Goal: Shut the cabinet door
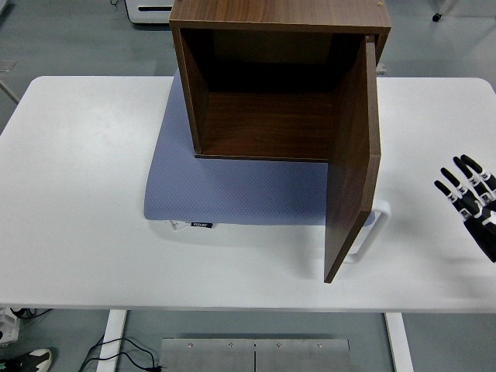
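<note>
The white desk (85,178) carries a wooden cabinet (271,85) at its far middle on a blue mat (232,190). Its stiff, likely light door (353,170), hinged on the right, stands fully open toward the near edge, white handle (370,232) on its right face. The right hand (469,203), fingers spread and empty, hovers to the door's right over bare desk, with room to push the flat outer face leftward.

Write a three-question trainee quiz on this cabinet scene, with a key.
1. True or false: the cabinet door is fully shut.
2. What lies under the cabinet? A) a blue mat B) a tray C) a towel
3. Fill in: the right hand is above the table to the ____ of the door.

Key: 1 false, it stands wide open, swung toward the near edge. 2 A, the blue mat. 3 right, apart from the door, fingers spread and holding nothing.
</note>
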Robot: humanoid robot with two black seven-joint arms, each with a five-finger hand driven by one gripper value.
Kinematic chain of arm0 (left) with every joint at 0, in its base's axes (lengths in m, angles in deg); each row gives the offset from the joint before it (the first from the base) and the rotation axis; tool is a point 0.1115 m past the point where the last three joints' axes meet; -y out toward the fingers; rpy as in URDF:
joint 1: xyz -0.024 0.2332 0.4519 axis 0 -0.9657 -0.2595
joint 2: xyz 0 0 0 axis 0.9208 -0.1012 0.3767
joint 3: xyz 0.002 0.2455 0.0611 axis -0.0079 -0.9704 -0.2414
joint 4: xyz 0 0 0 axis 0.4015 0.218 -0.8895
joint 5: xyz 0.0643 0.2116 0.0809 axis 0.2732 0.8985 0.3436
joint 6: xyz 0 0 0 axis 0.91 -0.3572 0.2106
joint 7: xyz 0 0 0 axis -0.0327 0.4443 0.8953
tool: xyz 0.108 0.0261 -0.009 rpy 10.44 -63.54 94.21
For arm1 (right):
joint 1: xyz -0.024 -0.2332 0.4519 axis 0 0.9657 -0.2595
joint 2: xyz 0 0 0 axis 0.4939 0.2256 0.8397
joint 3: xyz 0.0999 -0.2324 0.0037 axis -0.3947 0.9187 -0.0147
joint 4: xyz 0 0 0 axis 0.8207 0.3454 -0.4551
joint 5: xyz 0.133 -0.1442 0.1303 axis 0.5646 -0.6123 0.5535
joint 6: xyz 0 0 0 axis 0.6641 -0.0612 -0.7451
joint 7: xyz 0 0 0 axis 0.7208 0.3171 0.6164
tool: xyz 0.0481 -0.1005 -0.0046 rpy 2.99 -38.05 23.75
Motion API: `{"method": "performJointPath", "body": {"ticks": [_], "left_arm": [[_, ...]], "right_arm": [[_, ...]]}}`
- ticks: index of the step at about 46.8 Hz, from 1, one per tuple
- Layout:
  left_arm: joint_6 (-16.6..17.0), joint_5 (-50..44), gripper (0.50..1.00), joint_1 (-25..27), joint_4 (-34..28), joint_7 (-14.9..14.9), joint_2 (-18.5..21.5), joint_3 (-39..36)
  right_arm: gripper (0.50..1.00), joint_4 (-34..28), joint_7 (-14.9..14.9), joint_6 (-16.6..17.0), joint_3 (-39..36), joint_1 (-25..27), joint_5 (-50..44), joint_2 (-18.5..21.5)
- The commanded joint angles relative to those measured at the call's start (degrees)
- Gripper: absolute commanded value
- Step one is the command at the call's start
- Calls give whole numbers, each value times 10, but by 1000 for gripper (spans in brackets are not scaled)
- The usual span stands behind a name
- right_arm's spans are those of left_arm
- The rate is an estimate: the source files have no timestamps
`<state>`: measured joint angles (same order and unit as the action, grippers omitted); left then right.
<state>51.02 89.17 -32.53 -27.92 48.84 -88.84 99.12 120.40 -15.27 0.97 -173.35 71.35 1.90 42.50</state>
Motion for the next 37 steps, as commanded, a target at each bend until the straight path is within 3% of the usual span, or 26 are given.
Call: {"method": "performJointPath", "body": {"ticks": [1, 18, 28, 37], "left_arm": [[0, 0, 1000, 0, 0, 0, 0, 0], [0, 0, 1000, 0, 0, 0, 0, 0], [0, 0, 1000, 0, 0, 0, 0, 0], [0, 0, 1000, 0, 0, 0, 0, 0]], "right_arm": [[1000, 14, -3, 4, 10, 7, -6, -1], [1000, 37, -3, 4, 60, 7, -15, 8], [1000, 36, -2, 4, 100, -12, -57, 46], [1000, 30, -2, -50, 115, -43, -60, 76]]}}
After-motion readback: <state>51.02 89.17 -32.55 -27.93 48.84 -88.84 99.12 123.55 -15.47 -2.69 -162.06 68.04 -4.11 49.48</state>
